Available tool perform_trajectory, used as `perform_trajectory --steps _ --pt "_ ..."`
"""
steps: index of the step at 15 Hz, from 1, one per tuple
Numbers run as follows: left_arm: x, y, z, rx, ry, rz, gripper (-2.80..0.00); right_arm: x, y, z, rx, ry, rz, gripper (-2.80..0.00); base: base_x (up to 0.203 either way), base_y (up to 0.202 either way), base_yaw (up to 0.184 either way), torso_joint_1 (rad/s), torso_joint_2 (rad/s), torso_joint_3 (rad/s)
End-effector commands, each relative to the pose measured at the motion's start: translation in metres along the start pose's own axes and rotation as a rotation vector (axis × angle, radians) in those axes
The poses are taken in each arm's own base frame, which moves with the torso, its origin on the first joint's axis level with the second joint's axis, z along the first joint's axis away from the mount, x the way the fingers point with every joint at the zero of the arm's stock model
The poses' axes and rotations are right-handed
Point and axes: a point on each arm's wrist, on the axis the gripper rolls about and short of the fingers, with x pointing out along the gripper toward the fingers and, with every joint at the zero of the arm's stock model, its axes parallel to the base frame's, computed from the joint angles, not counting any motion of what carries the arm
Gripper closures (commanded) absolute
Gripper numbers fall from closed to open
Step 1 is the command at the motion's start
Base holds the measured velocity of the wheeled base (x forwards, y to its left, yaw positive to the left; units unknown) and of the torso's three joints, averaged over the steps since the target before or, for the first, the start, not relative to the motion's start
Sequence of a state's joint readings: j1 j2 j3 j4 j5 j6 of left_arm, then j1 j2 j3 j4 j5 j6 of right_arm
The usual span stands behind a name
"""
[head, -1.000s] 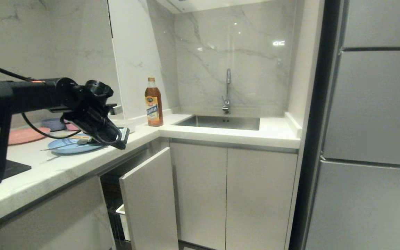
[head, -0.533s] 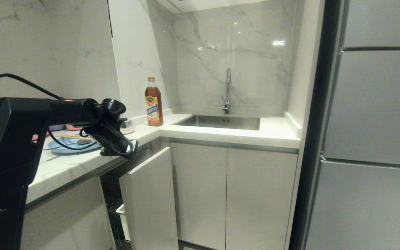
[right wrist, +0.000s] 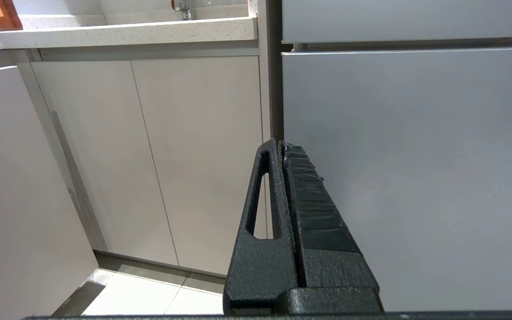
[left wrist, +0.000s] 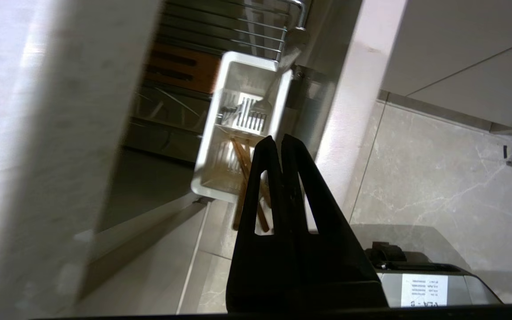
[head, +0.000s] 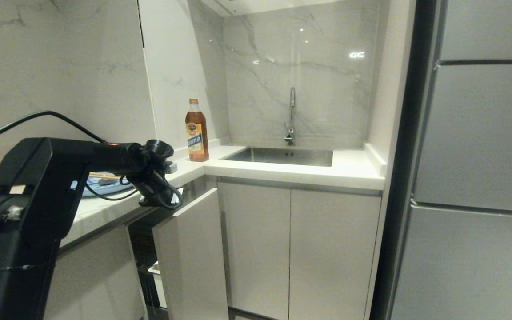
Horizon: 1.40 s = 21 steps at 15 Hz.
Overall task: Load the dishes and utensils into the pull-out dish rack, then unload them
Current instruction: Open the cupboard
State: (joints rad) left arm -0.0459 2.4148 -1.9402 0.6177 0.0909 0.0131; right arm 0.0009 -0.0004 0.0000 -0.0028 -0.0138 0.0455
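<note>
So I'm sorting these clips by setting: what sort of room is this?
A home kitchen, most likely. A steel sink with a faucet is set into a white countertop against a marble-look wall, a bottle stands beside it, and a tall refrigerator fills the right side.

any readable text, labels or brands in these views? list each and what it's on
Nothing can be read with confidence.
Brown bottle on the counter by the sink: blue and yellow label, print too small to read.
White sticker on the robot's body, left wrist view: a few lines of print, upside down and blurred, not legible.
No other text shows.
</note>
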Motion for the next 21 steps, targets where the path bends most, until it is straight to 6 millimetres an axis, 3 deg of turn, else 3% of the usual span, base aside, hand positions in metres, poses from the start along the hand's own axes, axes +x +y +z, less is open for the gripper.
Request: perform_trajectory --steps 1,5,10,21 --pt "0.004 -0.005 -0.001 0.005 0.01 -0.003 0.0 0.0 0.0 0.0 0.0 0.0 0.001 0.0 0.0 0.0 0.0 0.0 0.0 0.0" --pt "0.002 -0.016 -0.002 0.006 0.014 -0.015 0.0 0.0 0.0 0.0 0.0 0.0 0.001 0.0 0.0 0.0 0.0 0.0 0.0 0.0" --pt "-0.002 -0.046 -0.004 0.017 0.021 -0.046 0.0 0.0 0.0 0.0 -0.001 0.0 0.001 0.0 0.0 0.0 0.0 0.0 0.0 0.0" --pt "-0.017 -0.133 -0.022 0.067 0.047 -0.13 0.0 0.0 0.0 0.0 0.0 0.0 0.001 0.0 0.0 0.0 0.0 0.0 0.0 0.0"
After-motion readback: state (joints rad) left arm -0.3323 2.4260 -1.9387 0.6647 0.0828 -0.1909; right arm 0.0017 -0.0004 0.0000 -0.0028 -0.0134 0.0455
